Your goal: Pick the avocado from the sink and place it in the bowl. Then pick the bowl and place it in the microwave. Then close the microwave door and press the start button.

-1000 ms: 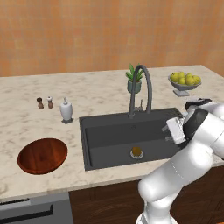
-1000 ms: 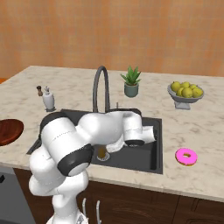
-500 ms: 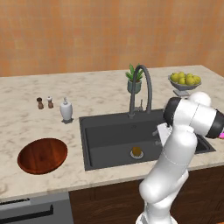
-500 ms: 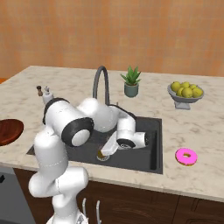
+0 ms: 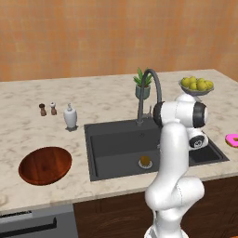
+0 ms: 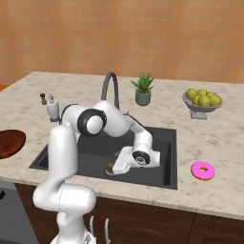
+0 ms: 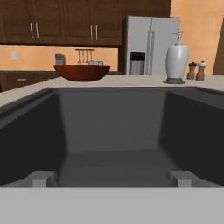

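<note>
Two finger tips [image 7: 43,178] of your end effector [image 7: 112,178] stand wide apart with nothing between them, low inside the sink [image 5: 116,139], pointed along the basin toward its far wall. In the right base view the end effector [image 6: 116,167] sits just beside the avocado [image 6: 109,167], partly covering it. From the left base view you see the avocado [image 5: 145,161] on the sink floor near the front wall, right by the arm. Further out, the bowl [image 5: 45,165] rests on the worktop [image 5: 28,135], left of the sink and well apart from it. Behind the sink: soap dispenser [image 5: 70,116], faucet [image 5: 151,88], potted plant [image 5: 143,84], dish of yellow fruit [image 5: 196,85]. Pink donut [image 6: 203,170] lies right of the sink.
</note>
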